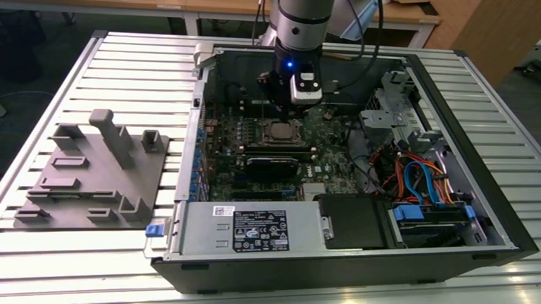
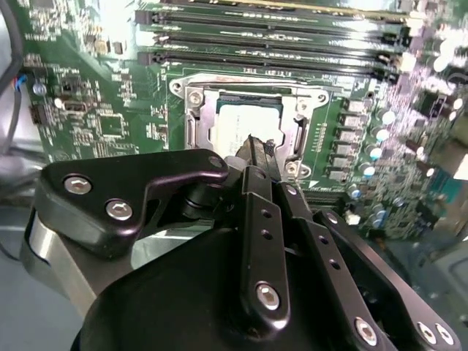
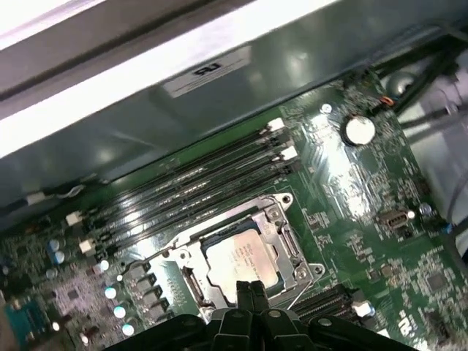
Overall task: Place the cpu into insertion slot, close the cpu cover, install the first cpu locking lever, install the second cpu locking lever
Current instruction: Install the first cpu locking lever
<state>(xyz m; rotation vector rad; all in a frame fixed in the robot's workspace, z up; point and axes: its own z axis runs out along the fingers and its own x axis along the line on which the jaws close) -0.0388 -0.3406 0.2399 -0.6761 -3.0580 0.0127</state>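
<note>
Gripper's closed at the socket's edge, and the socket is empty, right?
Not empty: the cpu already lies in the insertion slot, as the first wrist view shows. The rest holds: the gripper is closed at the socket's edge.

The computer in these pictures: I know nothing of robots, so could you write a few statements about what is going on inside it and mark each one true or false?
1. The cpu lies in the insertion slot. True.
2. The gripper holds the cpu up in the air. False: its fingers are shut together close by the slot's edge, and the cpu lies in the slot.
3. Long black memory slots run beside the insertion slot. True.
4. The grey fixture stands at the exterior view's right of the computer case. False: it stands at the case's left.
5. The computer case is closed up. False: its side is open and the board shows.
</note>
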